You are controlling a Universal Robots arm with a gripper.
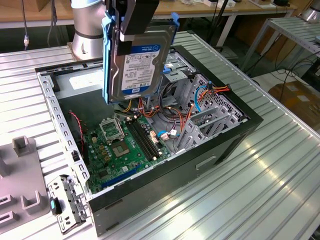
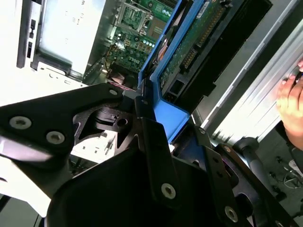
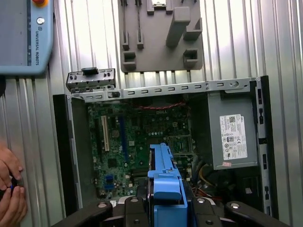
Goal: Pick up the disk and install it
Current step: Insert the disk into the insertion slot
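The gripper [image 1: 129, 31] had its jaws clamped on the disk [image 1: 139, 65] (label side outward), holding it upright above the open computer case [image 1: 225, 142] at the middle of the table [image 1: 280, 175].

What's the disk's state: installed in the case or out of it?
Out. The gripper holds the disk on edge in the air above the open computer case, over the motherboard.
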